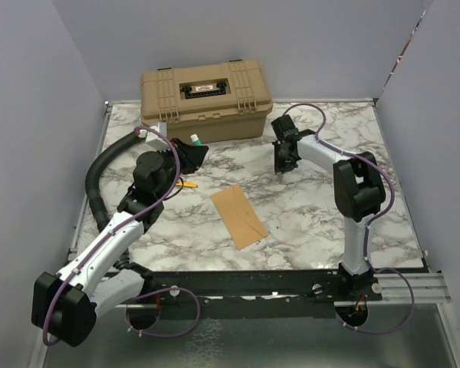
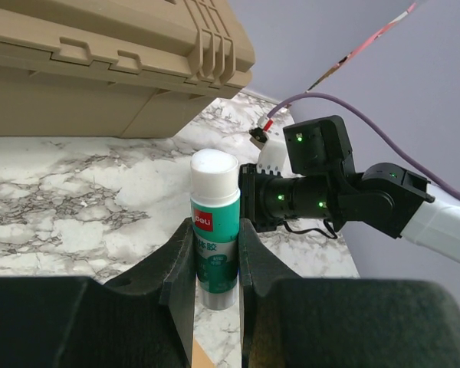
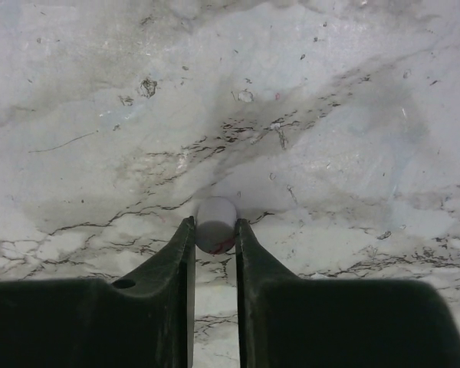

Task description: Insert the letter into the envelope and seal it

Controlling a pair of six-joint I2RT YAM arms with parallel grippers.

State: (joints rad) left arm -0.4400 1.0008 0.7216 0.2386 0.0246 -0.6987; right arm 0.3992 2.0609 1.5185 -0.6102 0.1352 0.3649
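While the overhead view takes in the whole marble-patterned bench (image 1: 322,222), only the wrist views show what each end effector has at its fingertips. From above, the envelope (image 1: 238,215) is a flat kraft-brown paper rectangle with one diagonal seam line showing. It lies on the bench between the two arms and nearer the arm bases than either end effector. It is below and right of the left end effector (image 1: 190,150), and below and left of the right end effector (image 1: 282,164). Whether anything is inside it cannot be told. A hard tan plastic case (image 1: 207,92) with a ribbed lid sits beyond both.

The left wrist view shows the left end effector's black fingers (image 2: 180,261) closed snugly on a glue stick (image 2: 214,222), an upright cylinder with a white top and a glossy green label. From above it is only a green-and-white speck.

The right wrist view shows the right end effector's fingers nearly together, closing at a smooth white round piece (image 3: 216,222) with a reddish smudge, the grey-veined bench behind it.
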